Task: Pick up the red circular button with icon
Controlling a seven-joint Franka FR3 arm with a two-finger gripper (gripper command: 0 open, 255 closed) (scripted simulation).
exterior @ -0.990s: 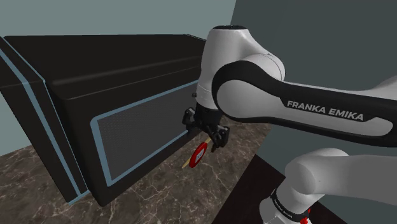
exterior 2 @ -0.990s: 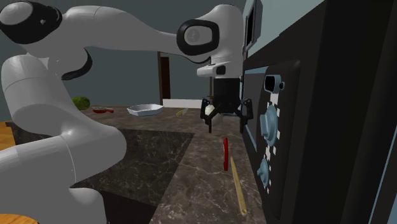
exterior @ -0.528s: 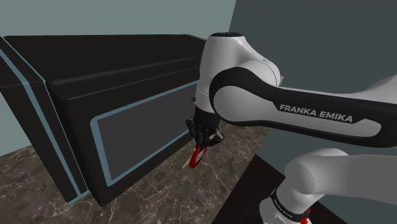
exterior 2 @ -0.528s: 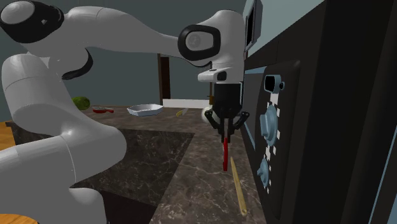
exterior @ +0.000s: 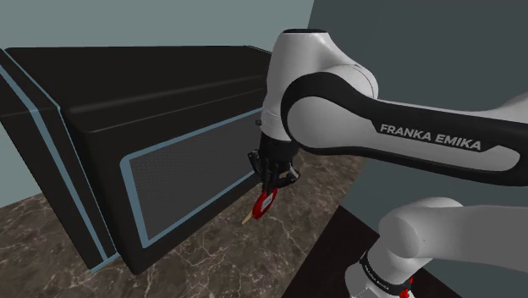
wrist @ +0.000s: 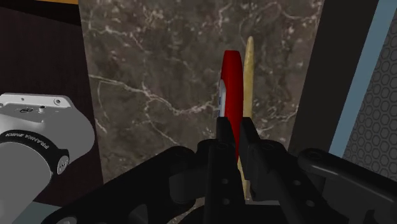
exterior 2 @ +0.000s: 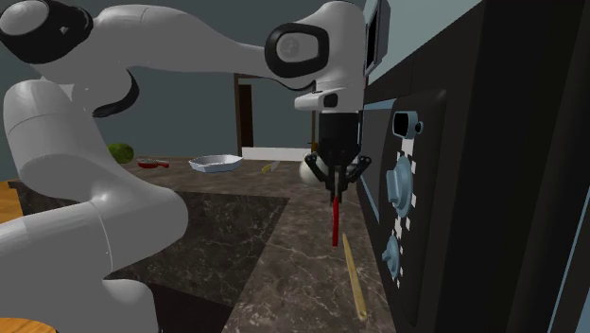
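The red circular button (exterior: 264, 204) is a thin disc standing on edge, with a white icon on its face. It hangs over the dark marble counter (exterior: 254, 254), close in front of the big black appliance (exterior: 152, 152). My gripper (exterior: 270, 187) points down and is shut on the disc's upper rim. In the second exterior view the button (exterior 2: 335, 222) is a thin red vertical line under the gripper (exterior 2: 335, 194). In the wrist view the two fingers clasp the button (wrist: 230, 83) at the gripper (wrist: 234, 127).
A pale wooden stick (exterior 2: 355, 279) lies on the counter beside the button, along the appliance's front with its blue knobs (exterior 2: 401, 180). Farther off are a white ball (exterior 2: 310, 171), a shallow bowl (exterior 2: 214, 164) and a green item (exterior 2: 118, 151).
A second ago the gripper hung open above the button. It came down, shut on the disc's top rim, and has since risen slightly with it.
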